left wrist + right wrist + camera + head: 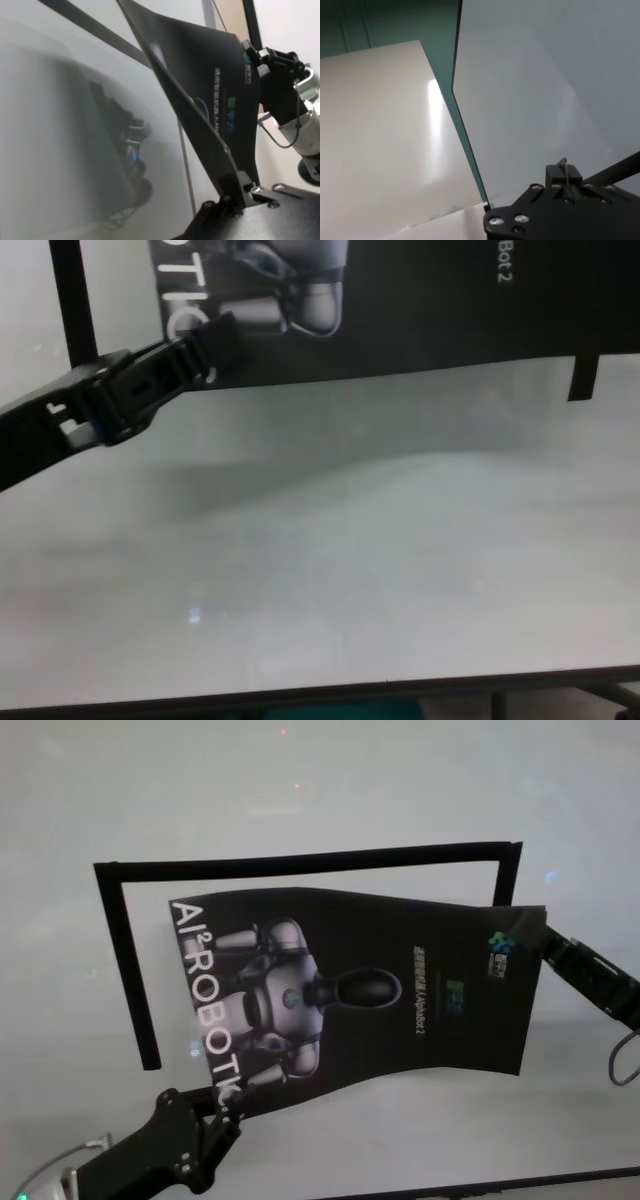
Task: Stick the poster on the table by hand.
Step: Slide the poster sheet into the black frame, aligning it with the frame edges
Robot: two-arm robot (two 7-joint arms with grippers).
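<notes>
Hanging between my two arms, the poster point(380, 1000) sits above the white table point(300, 800), sagging a little, inside a frame of black strips point(125, 960). My left gripper point(222, 1112) is clenched on its near-left corner; my right gripper point(528, 933) is clamped on its far-right corner.

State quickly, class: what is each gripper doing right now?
Left gripper: closed on the poster at its near left corner.
Right gripper: closed on the poster at its far right corner.
</notes>
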